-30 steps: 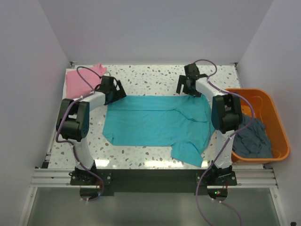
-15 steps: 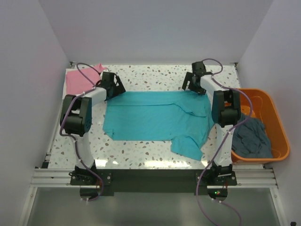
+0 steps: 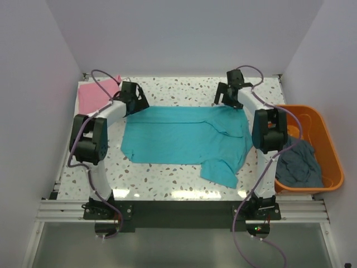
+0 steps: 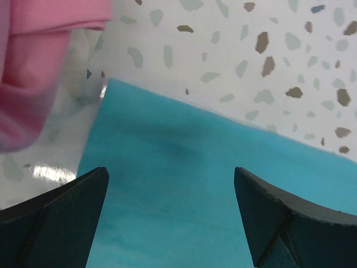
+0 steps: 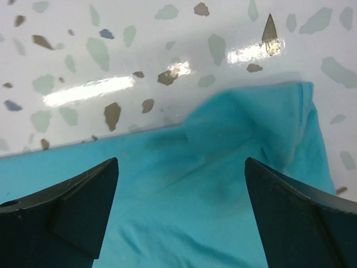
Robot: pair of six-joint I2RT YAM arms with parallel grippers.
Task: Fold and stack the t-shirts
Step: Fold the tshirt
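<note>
The tabletop (image 3: pixel 184 89) is white terrazzo with grey and brown flecks. It's pretty glossy, and light glare shows on it in both wrist views. An orange plastic tub (image 3: pixel 330 146) sits at the right of the frame, just beside the tabletop's right edge. Plain white walls (image 3: pixel 184 33) close in left, back and right. Along the bottom runs an aluminium rail (image 3: pixel 61 211) with a black plate (image 3: pixel 184 215) mid-frame.

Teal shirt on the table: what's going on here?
Two arms are working on the teal shirt, which lies spread out on the speckled table. The left gripper and right gripper are both open above its far edge, one near each far corner, holding nothing. A pink shirt lies at the far left corner. A dark grey-blue shirt lies in the orange tub on the right.
</note>
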